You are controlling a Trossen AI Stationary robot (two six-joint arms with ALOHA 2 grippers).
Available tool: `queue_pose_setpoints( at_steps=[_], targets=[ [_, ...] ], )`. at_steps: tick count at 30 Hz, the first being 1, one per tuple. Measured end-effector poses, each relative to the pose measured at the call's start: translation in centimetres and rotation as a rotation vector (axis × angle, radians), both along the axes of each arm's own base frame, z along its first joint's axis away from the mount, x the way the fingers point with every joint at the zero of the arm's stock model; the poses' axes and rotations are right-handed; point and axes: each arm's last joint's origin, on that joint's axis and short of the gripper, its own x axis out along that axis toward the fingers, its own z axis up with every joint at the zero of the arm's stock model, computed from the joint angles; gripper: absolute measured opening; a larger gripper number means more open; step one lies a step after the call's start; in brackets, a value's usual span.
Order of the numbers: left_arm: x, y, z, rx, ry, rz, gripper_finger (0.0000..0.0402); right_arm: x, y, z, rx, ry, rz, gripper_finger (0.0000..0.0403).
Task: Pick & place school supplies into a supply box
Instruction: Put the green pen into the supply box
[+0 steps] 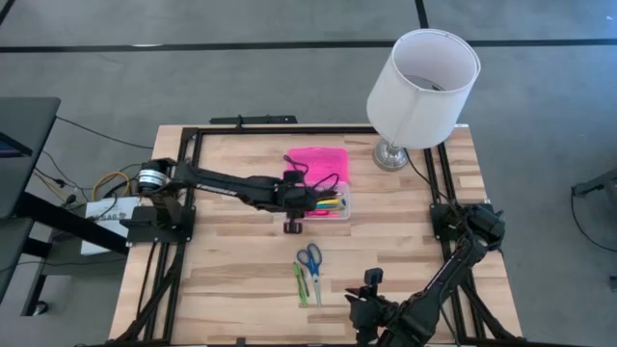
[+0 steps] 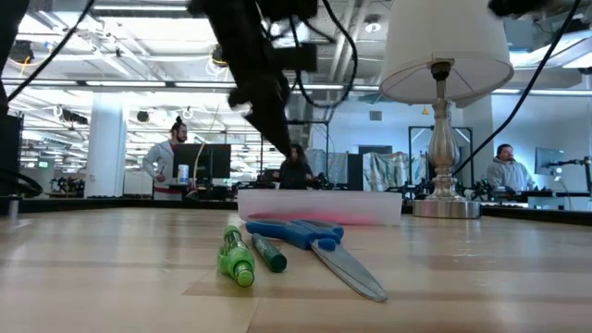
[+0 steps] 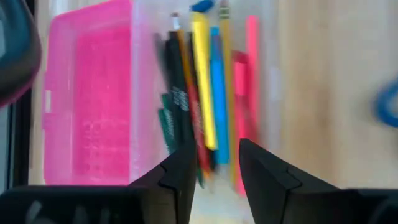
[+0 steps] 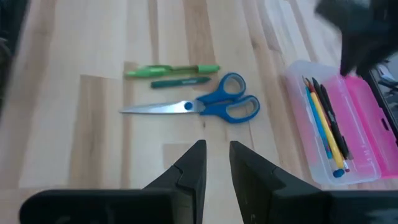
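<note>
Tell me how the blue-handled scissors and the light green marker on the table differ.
The scissors have blue loop handles and bare metal blades; the light green marker is a green stick with a clip. The scissors are wider and bulkier; the marker is slim. In the high view, the scissors lie nearer the supply box, the marker farther out. Both lie flat on the wooden table, outside the box.

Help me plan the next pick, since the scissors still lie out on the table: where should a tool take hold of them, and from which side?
Grip the scissors across the closed blades just ahead of the pivot, coming straight down from above. They lie flat on the table with blades shut, so that narrow neck fits between the fingers; the blue loops look too wide. The two green pens lie close alongside, so keep to the blades.
</note>
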Motion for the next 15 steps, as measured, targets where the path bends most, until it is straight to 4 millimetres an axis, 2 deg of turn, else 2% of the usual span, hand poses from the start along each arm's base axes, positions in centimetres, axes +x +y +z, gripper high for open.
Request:
queue_pose_setpoints(
  at_steps=[3, 8, 12, 15],
  targets=[
    [-1.2, -2.2, 1.7, -0.018, -0.014, -0.027, 0.0114, 0.5, -1.0, -1.0, -0.014, 0.013, -0.026, 0.0066],
    [-3.2, -7.6, 3.2, -0.032, -0.037, -0.122, 0.0114, 1.8, -2.3, -2.4, -0.019, 0.020, -0.027, 0.0066],
    [-5.4, -12.5, 2.9, 0.046, -0.029, -0.168, 0.0114, 2.8, -2.5, -3.3, 0.034, 0.031, 0.041, 0.0066],
    [-7.8, -15.8, 1.0, 0.147, -0.062, -0.187, 0.0113, 3.8, -2.5, -3.2, 0.060, 0.019, 0.096, 0.0066]
  ],
)
